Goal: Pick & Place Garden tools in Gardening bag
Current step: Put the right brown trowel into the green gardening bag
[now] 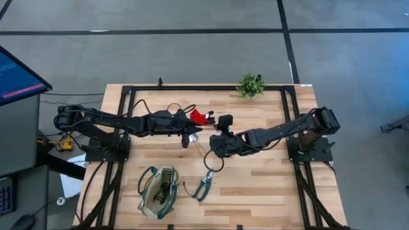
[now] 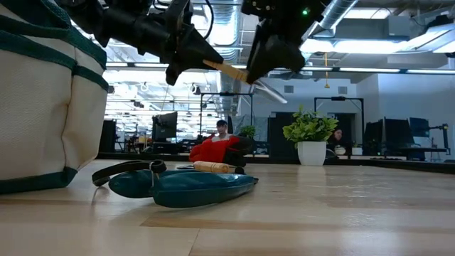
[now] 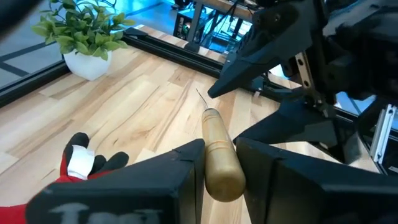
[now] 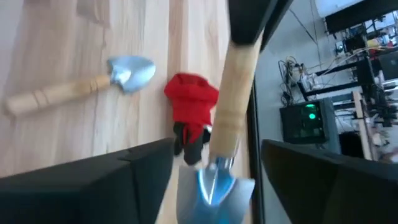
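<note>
A trowel with a wooden handle (image 3: 214,140) and a silver blade (image 4: 212,183) hangs above the table's middle, with my left gripper (image 3: 219,177) shut on its handle. My right gripper (image 4: 214,186) stands open at the blade end, one finger on either side of the blade and apart from it. A second trowel (image 4: 81,87) and the red-and-black glove (image 1: 201,117) lie flat on the table. The green-handled pruning shears (image 1: 204,185) lie near the front. The tan gardening bag (image 1: 158,191) stands at the front left. My left gripper pinches the trowel's wooden handle at its free end (image 3: 222,180) between its two fingers. The fingers come nearly level from the table's left and lie along the handle. The trowel is lifted clear and sticks out past the fingertips, its blade (image 2: 270,92) slanting down toward my right gripper.
A small potted plant (image 1: 251,84) stands at the far edge, right of centre. A black frame rail (image 1: 211,88) runs along the far edge of the table. Bare wood lies between the shears and the table's right side.
</note>
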